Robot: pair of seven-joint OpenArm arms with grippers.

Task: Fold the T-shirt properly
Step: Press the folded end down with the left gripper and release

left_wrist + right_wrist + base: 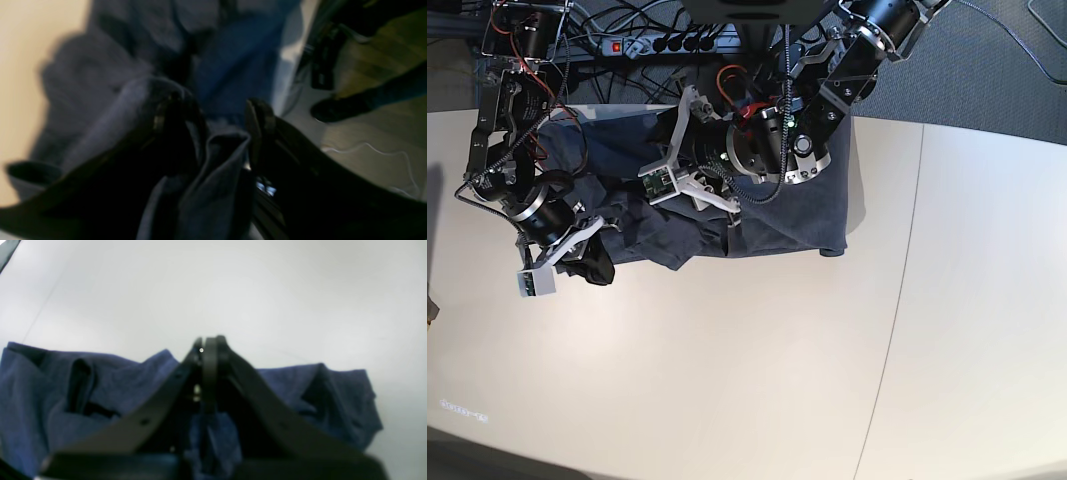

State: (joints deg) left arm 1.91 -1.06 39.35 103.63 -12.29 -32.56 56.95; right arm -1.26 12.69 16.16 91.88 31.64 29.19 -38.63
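T-shirt (787,215) lies bunched in the upper centre of the base view, on the pale worktop (757,370) close to its far edge, dark slate-blue, rumpled rather than flat, with its lower edge running roughly level and a corner dipping at the right. Both arms crowd over it from the top of the frame. Left end effector (717,195) sits at centre top over the cloth; in the left wrist view its two dark fingers (260,116) stand spread with a raised fold of the T-shirt (213,160) between them, fabric draped over the left-hand finger; picture is blurred, so whether the cloth is truly clamped cannot be told. Beyond the fold, more of the garment spreads toward the upper centre of that frame, cream worktop at the left, floor and a loose white cable (377,153) at the right. Right end effector (592,255) is at the left of the base view, at the garment's left end. In the right wrist view its jaws are pressed together at centre frame (208,346), with blue cloth (213,440) bunched below between the finger bases and heaped to either side; a pinch on the fabric at the tips is not clear. A power strip (652,45) and tangled wires lie at the top edge behind the arms.
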